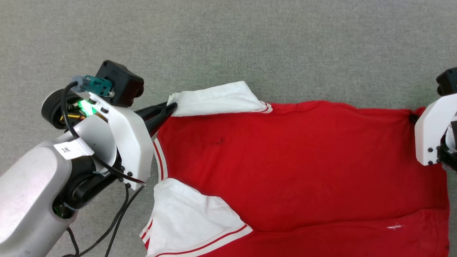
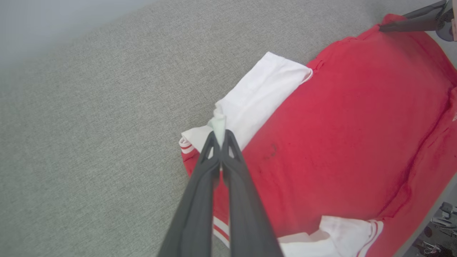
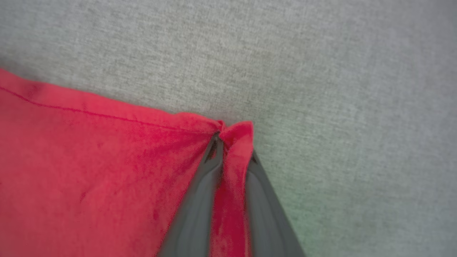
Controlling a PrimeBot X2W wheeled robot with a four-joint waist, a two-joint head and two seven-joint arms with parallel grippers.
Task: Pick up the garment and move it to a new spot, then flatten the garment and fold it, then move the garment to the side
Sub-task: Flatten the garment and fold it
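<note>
The garment (image 1: pixel 285 160) lies spread on the grey surface, red body across the middle, with white sleeves at the left end. My left gripper (image 1: pixel 173 106) is shut on the edge of the far white sleeve (image 2: pixel 257 96), and a peak of white cloth sticks up between its fingertips (image 2: pixel 221 137). At the far right corner, my right gripper (image 3: pixel 232 146) has a fold of the red hem (image 3: pixel 228 200) pinched between its fingers. In the left wrist view, that gripper's dark fingers (image 2: pixel 410 23) reach the garment's (image 2: pixel 339 135) far corner.
Grey woven surface (image 1: pixel 228 39) stretches beyond the garment on the far side and to the left. Black cables (image 1: pixel 117 221) hang from my left arm near the closer white sleeve (image 1: pixel 185 217). Dark machine parts (image 2: pixel 439 221) show at the lower right of the left wrist view.
</note>
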